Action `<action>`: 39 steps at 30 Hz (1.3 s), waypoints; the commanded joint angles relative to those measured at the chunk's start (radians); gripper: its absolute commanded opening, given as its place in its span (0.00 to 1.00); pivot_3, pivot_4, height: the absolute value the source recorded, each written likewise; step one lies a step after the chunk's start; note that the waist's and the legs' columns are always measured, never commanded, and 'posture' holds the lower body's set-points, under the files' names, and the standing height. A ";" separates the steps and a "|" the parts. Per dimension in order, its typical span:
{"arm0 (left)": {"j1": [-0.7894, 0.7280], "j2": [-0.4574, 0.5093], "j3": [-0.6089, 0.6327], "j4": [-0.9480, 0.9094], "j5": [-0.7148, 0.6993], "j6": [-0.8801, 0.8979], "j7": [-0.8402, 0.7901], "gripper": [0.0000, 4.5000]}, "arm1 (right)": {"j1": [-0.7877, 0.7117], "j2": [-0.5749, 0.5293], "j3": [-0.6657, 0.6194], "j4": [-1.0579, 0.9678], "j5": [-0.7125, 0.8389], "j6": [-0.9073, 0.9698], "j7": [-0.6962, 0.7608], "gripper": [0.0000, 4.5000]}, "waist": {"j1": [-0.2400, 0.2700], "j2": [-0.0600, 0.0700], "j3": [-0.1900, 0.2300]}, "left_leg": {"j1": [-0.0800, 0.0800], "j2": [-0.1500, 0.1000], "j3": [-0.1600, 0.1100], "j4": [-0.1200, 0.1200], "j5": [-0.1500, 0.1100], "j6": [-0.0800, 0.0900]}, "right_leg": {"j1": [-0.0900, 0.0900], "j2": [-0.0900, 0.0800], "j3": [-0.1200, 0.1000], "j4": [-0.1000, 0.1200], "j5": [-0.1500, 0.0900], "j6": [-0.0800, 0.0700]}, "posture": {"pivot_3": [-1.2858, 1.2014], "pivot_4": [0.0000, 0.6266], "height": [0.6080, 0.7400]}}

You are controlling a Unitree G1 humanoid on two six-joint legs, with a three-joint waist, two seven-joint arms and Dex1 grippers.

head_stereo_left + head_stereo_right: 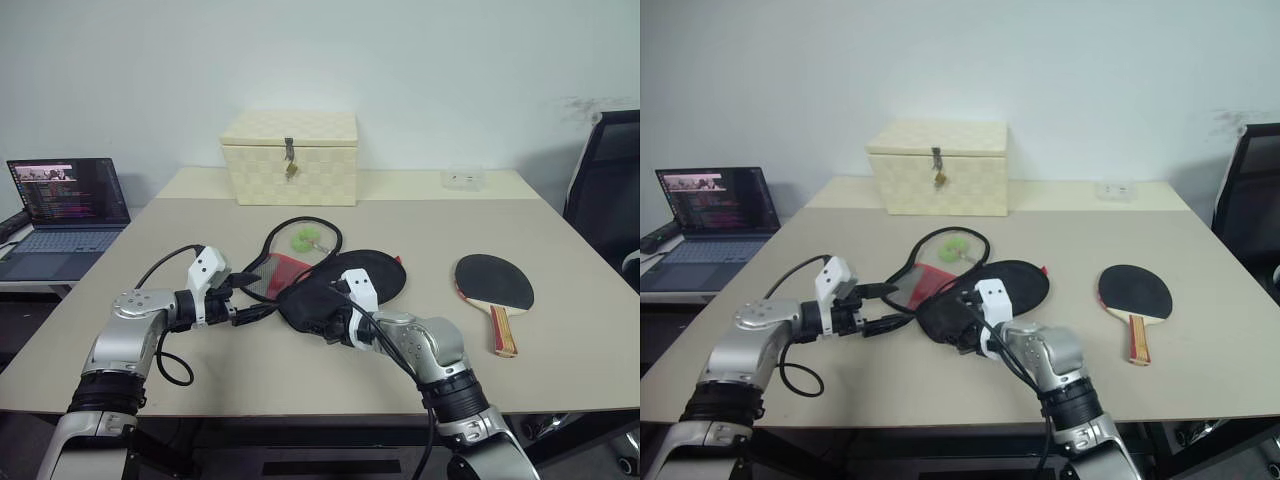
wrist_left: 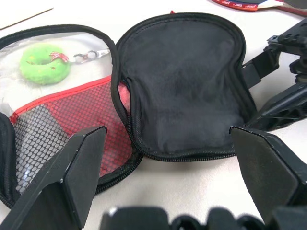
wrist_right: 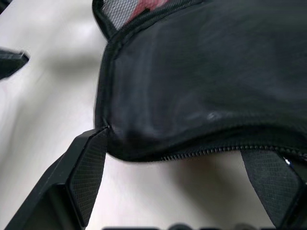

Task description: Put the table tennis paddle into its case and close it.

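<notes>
Case [image 1: 345, 283] lay unzipped and folded open at the centre of the beige table [image 1: 420, 225], black half toward the right gripper [image 1: 322, 318], red mesh half with a green ring toy [image 1: 305, 239] at its clear window. Both grippers stood spread wide, empty: the left gripper [image 1: 247, 312] at the case's left edge, the right one straddling its near rim. The table tennis paddle [image 1: 494, 285] rested right of centre, apart from the case, black face up. A cream woven box [image 1: 290, 157] sat at upper centre.

We see two arms of rounded silver metal segments with black ribbed bands. Each wrist bears a white block, and black cables loop along both. The left gripper [image 1: 262, 308] and the right gripper [image 3: 182, 184] have flat black textured fingers.
</notes>
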 commanded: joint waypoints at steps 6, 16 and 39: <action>-0.021 0.010 0.001 -0.008 0.000 -0.024 -0.002 1.00 | -0.013 0.043 -0.057 0.019 0.014 0.025 -0.041 0.80 | 0.000 0.000 0.000 | 0.000 0.000 0.000 0.000 0.000 0.000 | 0.000 0.000 0.000 0.000 0.000 0.000 | 0.52 0.24 1.00; -0.003 -0.014 0.008 -0.057 -0.029 0.003 0.010 1.00 | -0.019 -0.006 -0.092 -0.008 0.051 0.089 0.014 0.01 | -0.002 0.000 0.000 | 0.000 0.000 0.000 -0.002 0.000 0.000 | -0.001 0.000 0.000 -0.001 0.000 0.000 | 0.52 0.24 1.00; 0.090 -0.081 -0.025 -0.382 -0.138 0.164 0.041 1.00 | -0.239 -0.792 0.316 0.326 -0.126 -0.148 0.863 0.01 | 0.008 0.001 0.001 | -0.001 -0.002 0.002 -0.001 0.000 0.000 | 0.000 0.000 0.000 -0.004 0.000 0.001 | 0.52 0.24 1.00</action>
